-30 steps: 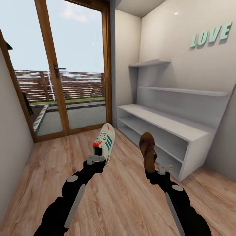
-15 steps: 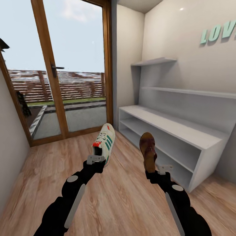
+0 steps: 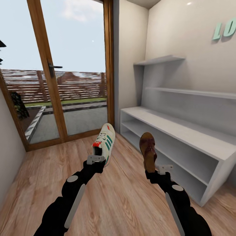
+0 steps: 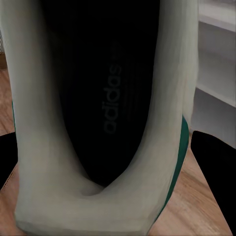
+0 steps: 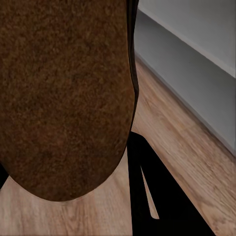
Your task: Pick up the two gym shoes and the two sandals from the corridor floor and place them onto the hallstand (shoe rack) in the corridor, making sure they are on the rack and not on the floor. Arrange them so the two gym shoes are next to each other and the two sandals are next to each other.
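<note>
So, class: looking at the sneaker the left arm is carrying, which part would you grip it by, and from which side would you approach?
Grip the gym shoe at its heel, coming from behind. The heel collar is a rim beside the open mouth, so one finger can go inside and one outside. The left gripper holds it there, toe pointing away.

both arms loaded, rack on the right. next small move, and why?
Probably turn the base a little right to face the hallstand. The left gripper holds a gym shoe, the right gripper a sandal, both lifted off the floor, and the rack's shelves sit off to the right, angled away.
</note>
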Robot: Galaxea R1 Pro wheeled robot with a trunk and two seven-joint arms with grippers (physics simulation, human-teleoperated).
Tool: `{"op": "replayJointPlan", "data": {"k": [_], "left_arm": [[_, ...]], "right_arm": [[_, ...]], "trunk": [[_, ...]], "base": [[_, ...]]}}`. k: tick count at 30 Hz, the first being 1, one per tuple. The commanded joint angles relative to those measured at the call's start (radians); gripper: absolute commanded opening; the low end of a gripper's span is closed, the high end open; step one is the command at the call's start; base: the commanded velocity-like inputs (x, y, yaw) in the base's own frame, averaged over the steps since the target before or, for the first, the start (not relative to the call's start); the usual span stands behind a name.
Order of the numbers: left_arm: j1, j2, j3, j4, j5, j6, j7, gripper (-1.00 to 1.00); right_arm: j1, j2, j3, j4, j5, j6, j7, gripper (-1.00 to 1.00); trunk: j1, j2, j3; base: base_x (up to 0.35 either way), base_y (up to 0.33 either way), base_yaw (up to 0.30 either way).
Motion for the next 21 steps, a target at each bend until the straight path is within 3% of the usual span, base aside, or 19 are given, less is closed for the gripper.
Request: {"op": "replayJointPlan", "data": {"k": [1,7,21], "left_arm": [[-0.001,0.0,0.001,-0.001,0.009,0.005,0.001,-1.0],[-0.001,0.0,0.001,-0.001,0.009,0.005,0.001,-1.0],[-0.001,0.0,0.0,-0.001,0.009,0.005,0.001,-1.0]], "right_arm": [[-0.001,0.0,0.0,-0.002,-0.004,0.006,0.001,-1.0],[0.0,0.001,0.0,-0.002,-0.004,0.006,0.001,-1.0],[-0.001,0.0,0.0,-0.002,-0.004,0.006,0.001,-1.0]], "trunk": [[0.0,0.0,-0.001],[0.0,0.0,-0.001],[0.0,0.0,-0.001]], "base": [[0.32,0.145,0.0],[0.299,0.174,-0.052],[0.281,0.211,-0.276]]}}
